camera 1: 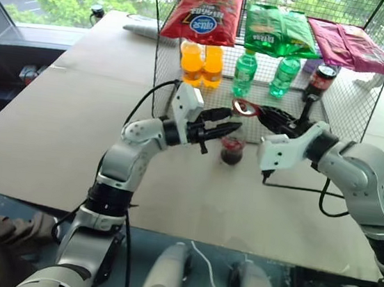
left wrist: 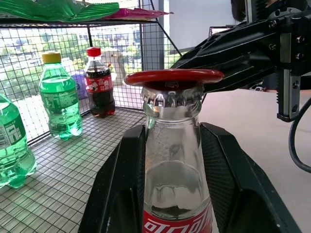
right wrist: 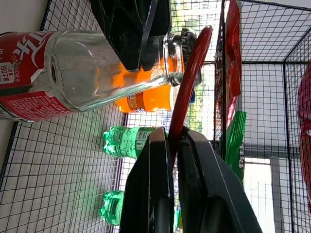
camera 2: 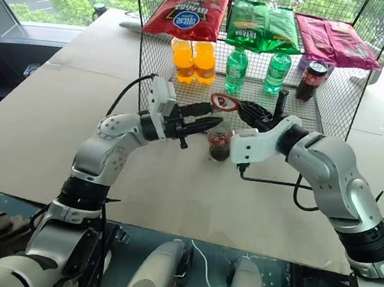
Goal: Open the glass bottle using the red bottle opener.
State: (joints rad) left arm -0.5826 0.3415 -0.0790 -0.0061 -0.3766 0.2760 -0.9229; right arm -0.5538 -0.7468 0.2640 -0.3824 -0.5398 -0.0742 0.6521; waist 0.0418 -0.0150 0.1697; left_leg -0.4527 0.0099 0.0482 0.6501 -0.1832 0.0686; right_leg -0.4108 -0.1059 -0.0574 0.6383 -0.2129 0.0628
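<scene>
The glass bottle (left wrist: 172, 165) stands upright on the table in front of the wire rack, with my left gripper (camera 1: 221, 123) shut on its clear neck, one black finger (left wrist: 121, 184) on each side. Its crown cap (left wrist: 171, 99) is on the mouth. The red bottle opener (left wrist: 173, 76) lies with its oval ring over the cap. My right gripper (right wrist: 174, 133) is shut on the opener's handle (right wrist: 187, 92) and reaches in from the right, level with the bottle top. The red label (right wrist: 22, 73) shows lower on the bottle.
Right behind the bottle stands a wire mesh rack (camera 1: 163, 63) holding orange bottles (camera 1: 202, 62), green bottles (camera 1: 244, 71) and a dark plastic cola bottle (camera 1: 319, 82), with snack bags (camera 1: 202, 17) on top. A black cable (camera 1: 312, 190) trails below my right wrist. Open tabletop (camera 1: 53, 133) lies to the left.
</scene>
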